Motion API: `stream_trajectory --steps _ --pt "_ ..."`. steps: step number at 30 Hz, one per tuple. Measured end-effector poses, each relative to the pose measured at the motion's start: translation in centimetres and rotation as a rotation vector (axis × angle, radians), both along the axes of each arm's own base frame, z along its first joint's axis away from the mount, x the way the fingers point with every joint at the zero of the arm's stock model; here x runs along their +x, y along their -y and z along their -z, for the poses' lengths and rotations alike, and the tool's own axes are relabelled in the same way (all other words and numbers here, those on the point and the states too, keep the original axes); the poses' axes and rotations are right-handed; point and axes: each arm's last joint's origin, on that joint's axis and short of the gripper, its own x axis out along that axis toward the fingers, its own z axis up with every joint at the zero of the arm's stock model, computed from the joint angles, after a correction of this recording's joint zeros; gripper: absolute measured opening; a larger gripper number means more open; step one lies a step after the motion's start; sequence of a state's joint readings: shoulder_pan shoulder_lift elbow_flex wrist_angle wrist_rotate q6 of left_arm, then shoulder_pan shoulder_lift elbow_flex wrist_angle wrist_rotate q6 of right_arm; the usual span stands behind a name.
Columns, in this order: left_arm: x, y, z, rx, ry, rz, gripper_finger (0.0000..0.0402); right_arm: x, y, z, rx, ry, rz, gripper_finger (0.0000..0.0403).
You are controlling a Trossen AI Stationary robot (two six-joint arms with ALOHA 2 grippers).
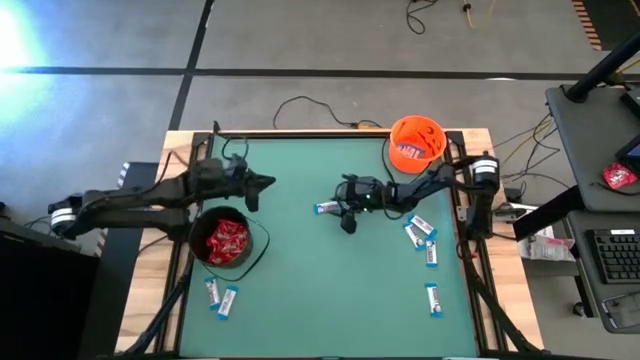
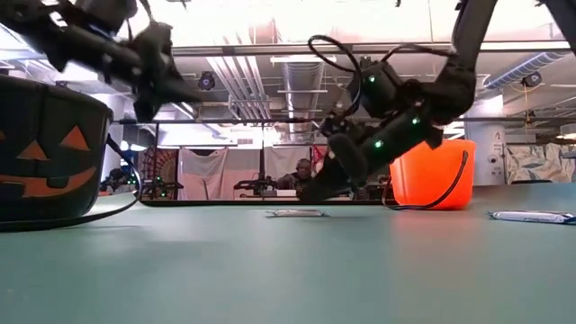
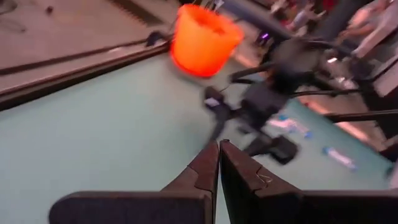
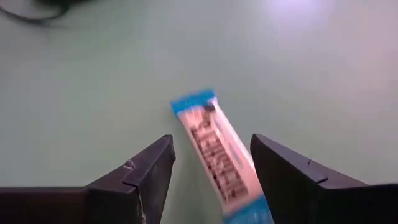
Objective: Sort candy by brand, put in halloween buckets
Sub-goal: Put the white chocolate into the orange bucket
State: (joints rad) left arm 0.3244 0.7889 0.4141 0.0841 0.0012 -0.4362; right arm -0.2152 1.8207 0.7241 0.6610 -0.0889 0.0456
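Observation:
My right gripper (image 1: 345, 217) is open and hovers low over the middle of the table. A white-and-blue bar (image 4: 217, 155) lies flat on the mat between its two fingers, which stand apart from it; the same bar (image 2: 295, 213) shows lying on the table in the low view. My left gripper (image 1: 262, 182) is shut and empty, raised just beyond the black bucket (image 1: 196, 240), which holds red packets (image 1: 228, 240). The orange bucket (image 1: 416, 142) stands at the far right edge with white-and-blue bars inside.
Four loose white-and-blue bars (image 1: 420, 232) (image 1: 431, 255) (image 1: 434, 298) lie on the right side of the mat, and two more (image 1: 220, 296) lie near the black bucket's near side. A pinkish-red packet (image 1: 620, 177) sits on the side desk. Cables trail past the far edge.

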Motion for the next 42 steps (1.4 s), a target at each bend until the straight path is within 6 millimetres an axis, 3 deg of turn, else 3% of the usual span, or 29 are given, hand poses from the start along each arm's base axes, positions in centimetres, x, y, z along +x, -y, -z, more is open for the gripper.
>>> stream_trajectory --steps 7,13,19,24,28,32,35,42 --pt "-1.5 3.7 -2.2 0.012 0.151 0.116 0.0 1.2 1.1 2.0 -0.013 -0.009 -0.121 0.021" --pt "-3.8 4.3 -3.3 -0.011 0.232 0.14 0.0 1.6 1.5 3.4 -0.033 -0.01 -0.136 0.0202" --pt "-4.6 4.4 -3.9 -0.051 0.211 0.128 0.0 1.4 1.5 4.6 -0.065 -0.059 -0.127 0.0164" --pt "-5.4 4.3 -7.1 -0.015 0.056 0.084 0.0 1.2 1.5 5.4 -0.091 -0.107 -0.132 0.0117" --pt "-6.2 4.3 -10.5 0.041 0.121 0.065 0.0 1.0 1.5 5.6 -0.097 -0.144 -0.12 0.0099" --pt "-6.8 4.3 -13.6 0.062 0.184 0.068 0.0 0.9 1.5 5.4 -0.09 -0.155 -0.072 0.0101" --pt "-5.9 4.6 -15.0 -0.007 0.151 0.15 0.0 1.0 1.6 4.6 -0.068 -0.14 -0.044 0.0101" --pt "-3.2 5.9 -15.7 -0.272 -0.2 0.278 0.0 -0.3 1.4 -0.1 -0.035 -0.2 0.002 0.01"
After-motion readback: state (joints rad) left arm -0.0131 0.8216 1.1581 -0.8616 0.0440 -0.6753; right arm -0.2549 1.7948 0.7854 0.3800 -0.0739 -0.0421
